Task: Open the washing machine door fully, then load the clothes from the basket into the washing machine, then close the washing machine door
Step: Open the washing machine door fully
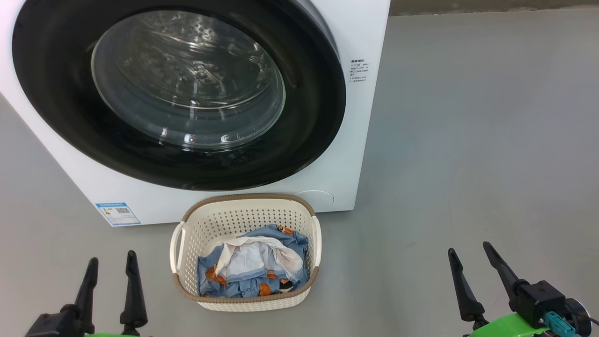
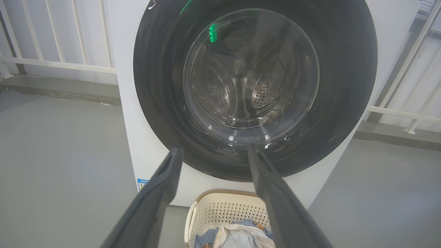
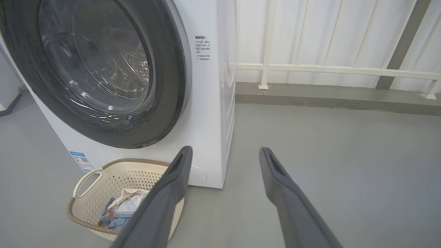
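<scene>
Head view has the washing machine door [image 1: 187, 79] shut flat on the washing machine [image 1: 367, 28], ahead of and above both my tools. My left tool [image 1: 112, 257] and right tool [image 1: 469, 248] stand wide, holding nothing, either side of the basket [image 1: 248, 197], which sits on the floor [image 1: 468, 140] just before the machine's foot with the clothes [image 1: 252, 267] inside. I judge the door's right edge, nearer my right tool, the side to pull, though I see no handle
</scene>
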Robot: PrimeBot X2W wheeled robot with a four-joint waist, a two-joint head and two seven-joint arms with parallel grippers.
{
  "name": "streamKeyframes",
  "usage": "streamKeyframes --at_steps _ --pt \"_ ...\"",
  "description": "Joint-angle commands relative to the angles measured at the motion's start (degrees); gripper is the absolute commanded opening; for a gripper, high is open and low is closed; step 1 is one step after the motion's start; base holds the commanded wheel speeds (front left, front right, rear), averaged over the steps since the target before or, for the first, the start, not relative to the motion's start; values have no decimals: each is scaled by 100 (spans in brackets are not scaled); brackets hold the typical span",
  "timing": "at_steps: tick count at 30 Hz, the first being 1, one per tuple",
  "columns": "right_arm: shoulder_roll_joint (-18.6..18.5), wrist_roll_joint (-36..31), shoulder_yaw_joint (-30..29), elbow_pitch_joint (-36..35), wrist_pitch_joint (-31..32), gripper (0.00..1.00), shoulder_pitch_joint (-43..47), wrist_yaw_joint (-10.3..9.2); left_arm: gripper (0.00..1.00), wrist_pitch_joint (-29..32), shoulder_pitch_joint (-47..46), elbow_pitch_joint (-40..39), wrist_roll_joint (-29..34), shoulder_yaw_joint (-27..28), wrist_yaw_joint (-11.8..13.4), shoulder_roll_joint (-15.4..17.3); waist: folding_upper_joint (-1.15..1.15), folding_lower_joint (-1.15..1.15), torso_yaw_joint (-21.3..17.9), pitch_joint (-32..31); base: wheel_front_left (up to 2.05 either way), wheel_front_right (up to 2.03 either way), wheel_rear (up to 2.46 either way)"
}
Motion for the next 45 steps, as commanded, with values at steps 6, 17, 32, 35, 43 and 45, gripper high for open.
streamKeyframes --at_steps 6,17,32,35,43,45 --pt "-11 21 126 -123 -69 100 -171 8 100 -61 -227 -110 15 225 -44 67 0 0 0 -18 0 0 0" --pt "-9 95 144 -155 -69 0 -127 8 100 -61 -163 -94 21 215 -58 67 0 0 -13 -57 0 0 0" --pt "54 2822 -772 -231 -69 0 -272 8 100 -61 -114 -108 65 201 -73 67 0 0 11 25 0 0 0" --pt "55 4184 -1144 -112 -69 0 -411 8 100 -61 -119 -126 83 210 -81 67 0 0 27 88 0 0 0" --pt "56 6914 -1877 128 -69 0 -847 8 100 -61 -209 -178 127 246 -107 67 0 0 77 383 0 0 0" --pt "6 7479 -1944 128 -69 0 -963 8 100 -61 -257 -193 131 292 -116 67 0 0 83 476 0 0 0"
